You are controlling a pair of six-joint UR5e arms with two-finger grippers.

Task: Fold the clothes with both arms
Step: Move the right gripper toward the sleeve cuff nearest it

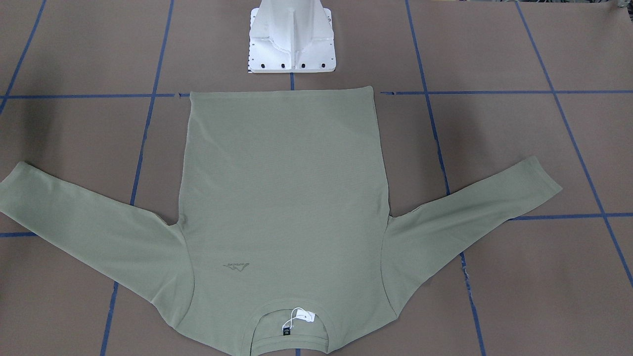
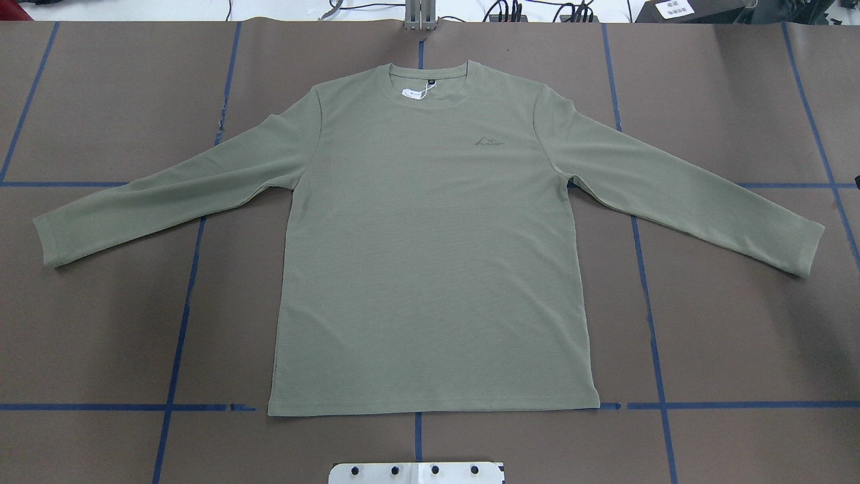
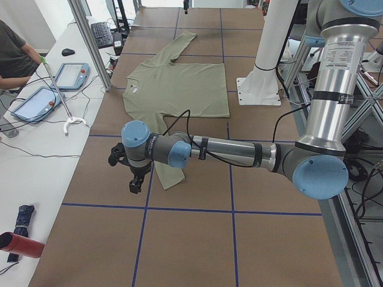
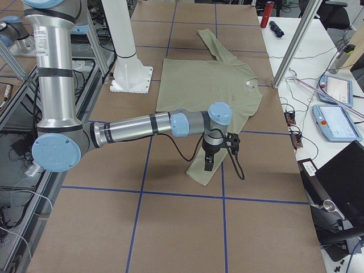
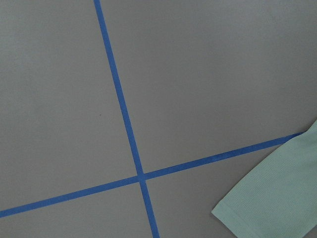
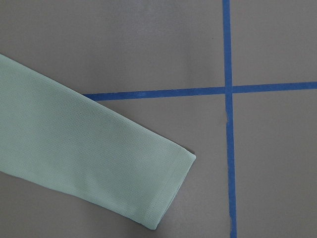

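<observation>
- Lighting bright, even and diffuse in all views; focus sharp throughout.
- Slight overexposure on the white metal base block (image 1: 292, 39), front-facing view.
- The sage-green long-sleeved knit shirt (image 2: 430, 255) casts thin, soft shadows at its sleeves and reads paler in the wrist views.

Blue tape lines (image 2: 739, 405) cross the brown table (image 2: 739, 323) bearing a white base block (image 1: 292, 44).
</observation>
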